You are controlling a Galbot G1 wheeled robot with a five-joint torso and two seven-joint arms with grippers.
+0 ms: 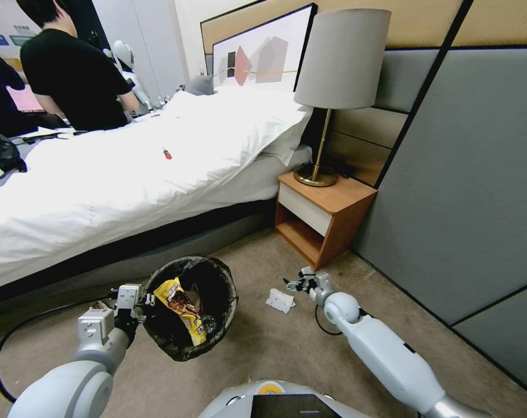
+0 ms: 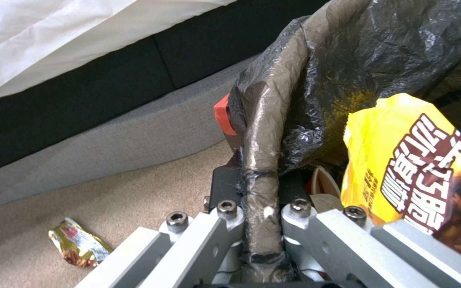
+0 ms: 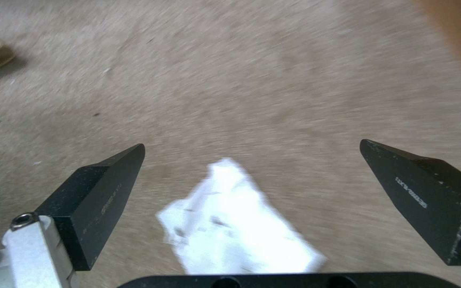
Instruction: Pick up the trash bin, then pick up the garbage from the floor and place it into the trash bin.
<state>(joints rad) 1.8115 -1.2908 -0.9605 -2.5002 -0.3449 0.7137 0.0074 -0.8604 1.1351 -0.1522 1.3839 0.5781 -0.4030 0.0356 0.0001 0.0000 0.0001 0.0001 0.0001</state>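
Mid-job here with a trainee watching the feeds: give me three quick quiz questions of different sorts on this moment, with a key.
1. True or false: the left gripper is clamped on the rim of the trash bin.
2. What lies on the carpet between the fingers of the open right gripper? A) bottle B) white tissue C) carton
3. Fill in: the packet sticking out of the bin is mostly ____.

Key
1. True.
2. B, the white tissue.
3. Yellow: the yellow wrapper.
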